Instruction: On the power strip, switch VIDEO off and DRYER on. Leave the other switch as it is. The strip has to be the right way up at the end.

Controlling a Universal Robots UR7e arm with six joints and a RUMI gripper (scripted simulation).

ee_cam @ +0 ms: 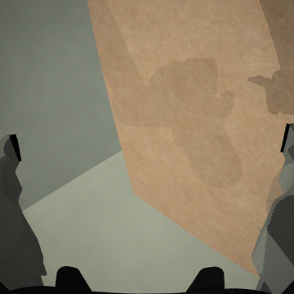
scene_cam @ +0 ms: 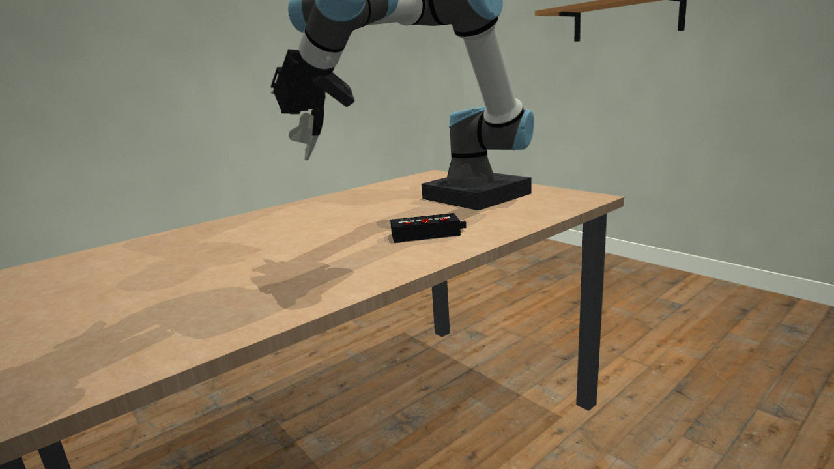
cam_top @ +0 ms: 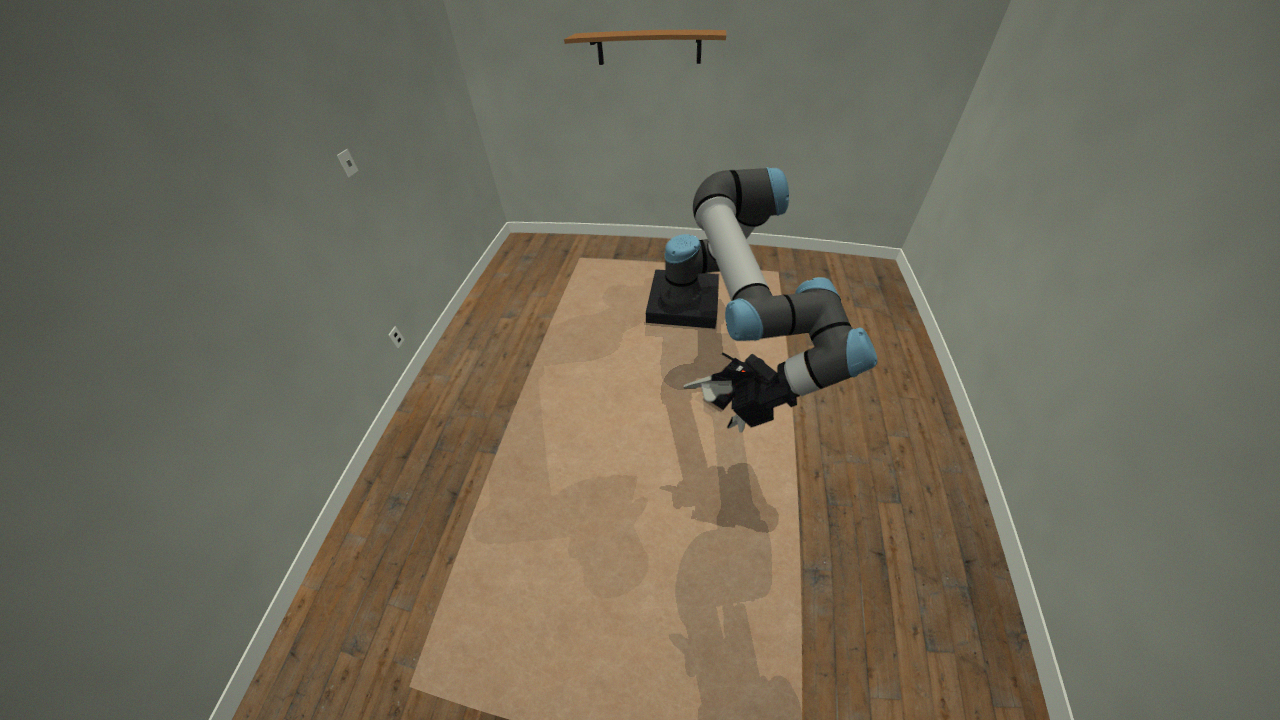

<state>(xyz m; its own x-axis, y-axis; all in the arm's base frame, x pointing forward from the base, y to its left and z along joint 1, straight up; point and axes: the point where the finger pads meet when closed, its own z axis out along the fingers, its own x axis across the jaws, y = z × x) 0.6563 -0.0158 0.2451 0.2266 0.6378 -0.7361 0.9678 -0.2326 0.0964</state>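
The black power strip [scene_cam: 427,226] lies flat on the wooden table [scene_cam: 174,279] [cam_top: 608,555] [ee_cam: 184,41], close to the right edge and just in front of the arm's base. Its top faces up and shows three red switches in a row; I cannot read the labels or the switch positions. My gripper [scene_cam: 305,137] [cam_top: 713,405] [ee_cam: 148,129] is open and empty. It hangs high above the table, well to the left of the strip in the exterior view, fingers pointing down. In the top view the gripper hides most of the strip. The wrist view shows no strip.
The arm's black base [scene_cam: 476,189] [cam_top: 682,300] stands at the far end of the table, right behind the strip. A wooden shelf [scene_cam: 606,6] [cam_top: 644,36] hangs on the back wall. The table's long right edge runs close to the strip.
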